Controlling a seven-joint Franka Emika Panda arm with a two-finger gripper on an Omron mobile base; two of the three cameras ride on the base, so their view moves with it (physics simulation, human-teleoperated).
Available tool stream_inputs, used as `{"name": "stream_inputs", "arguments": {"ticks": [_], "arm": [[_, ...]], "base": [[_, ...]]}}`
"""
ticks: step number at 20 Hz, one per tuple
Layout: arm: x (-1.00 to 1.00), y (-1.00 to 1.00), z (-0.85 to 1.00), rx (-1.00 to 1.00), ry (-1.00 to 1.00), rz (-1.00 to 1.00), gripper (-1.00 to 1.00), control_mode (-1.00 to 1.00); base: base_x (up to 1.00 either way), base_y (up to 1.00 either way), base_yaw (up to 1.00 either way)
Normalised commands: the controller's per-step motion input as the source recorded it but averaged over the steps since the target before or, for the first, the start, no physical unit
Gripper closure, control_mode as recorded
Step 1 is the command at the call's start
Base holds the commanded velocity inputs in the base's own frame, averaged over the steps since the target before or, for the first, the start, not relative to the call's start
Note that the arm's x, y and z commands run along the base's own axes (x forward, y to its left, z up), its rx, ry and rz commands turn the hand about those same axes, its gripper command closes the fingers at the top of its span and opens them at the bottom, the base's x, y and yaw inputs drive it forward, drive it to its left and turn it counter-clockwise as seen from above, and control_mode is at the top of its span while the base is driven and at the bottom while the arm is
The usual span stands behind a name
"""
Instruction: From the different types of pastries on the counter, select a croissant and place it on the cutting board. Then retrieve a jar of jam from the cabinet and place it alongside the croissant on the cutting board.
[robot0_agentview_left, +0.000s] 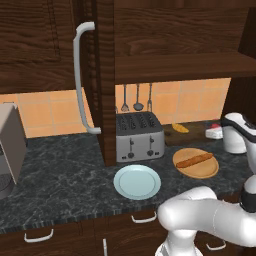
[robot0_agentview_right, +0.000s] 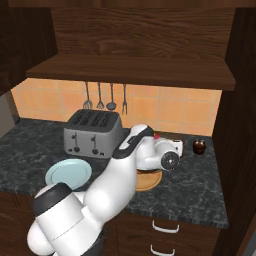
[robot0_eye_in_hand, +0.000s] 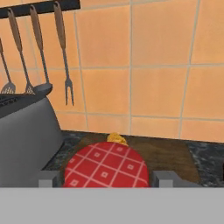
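Between gripper fingertips, hand view: jar of jam clasped; croissant behind, on cutting board

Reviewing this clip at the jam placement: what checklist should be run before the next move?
1. Croissant lies on the cutting board: ok.
2. Jar of jam sits between the tool's fingertips: ok.
3. Jar is at the board, near the croissant: ok.
4. Jar bottom rests on the board: cannot tell.
5. Tool clamped on the jar: cannot tell.
6. Toaster stands apart from the jar: ok.
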Motion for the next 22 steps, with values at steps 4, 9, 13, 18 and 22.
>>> {"name": "stream_inputs", "arguments": {"ticks": [4,9,13,18,22], "arm": [[0.32,0.00,-0.22,-0.09,0.00,-0.02,1.00,-1.00],[0.41,0.00,-0.35,-0.07,0.00,-0.01,1.00,-1.00],[0.51,0.00,-0.28,0.00,0.00,0.00,1.00,-1.00],[0.56,0.00,-0.29,0.00,0.00,0.00,1.00,-1.00],[0.55,0.00,-0.45,0.00,0.00,0.00,1.00,-1.00]], "base": [[0.00,0.00,0.00],[0.00,0.00,0.00],[0.00,0.00,0.00],[0.00,0.00,0.00],[0.00,0.00,0.00]]}}
